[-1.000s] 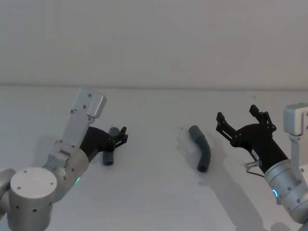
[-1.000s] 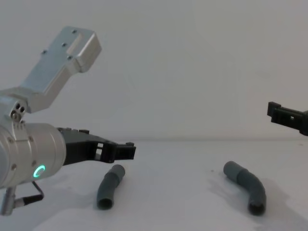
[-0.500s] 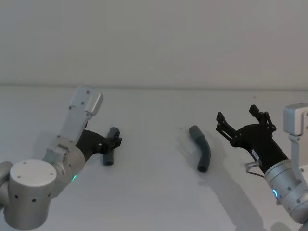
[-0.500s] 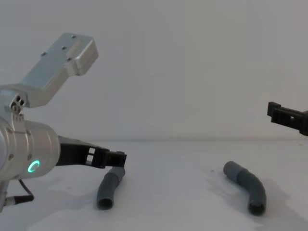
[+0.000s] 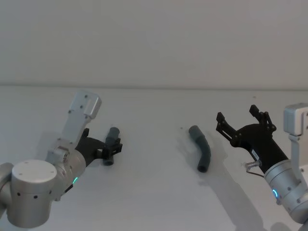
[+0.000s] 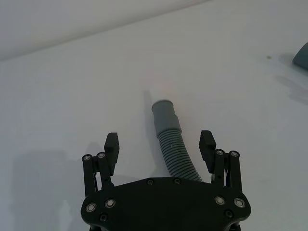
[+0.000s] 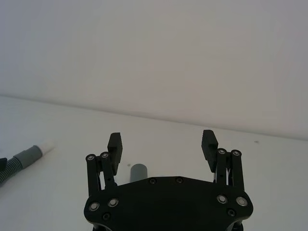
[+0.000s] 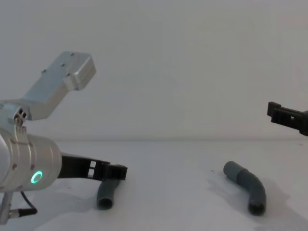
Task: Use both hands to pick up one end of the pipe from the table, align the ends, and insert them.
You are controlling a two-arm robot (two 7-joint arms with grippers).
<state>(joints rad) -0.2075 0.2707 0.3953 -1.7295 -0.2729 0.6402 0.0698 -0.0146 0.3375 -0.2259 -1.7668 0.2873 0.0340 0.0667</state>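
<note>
Now left gripper (image 6: 160,141) lower, open jaws astride left pipe (image 6: 164,111), holding nothing; grasp looks imminent. Right gripper (image 5: 237,114) well right of that pipe, open, empty.

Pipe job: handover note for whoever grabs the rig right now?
Left gripper: open, low at the table, with a finger on either side of the corrugated middle of the left pipe piece; not closed on it.
Right gripper: open, holding nothing, in the air to the right of the right pipe piece.
Both pieces lie on the table, well apart.
Under way: left arm is moving in for its grasp.
To do: close the left gripper, grasp the right piece, lift both, line them up, insert.
</note>
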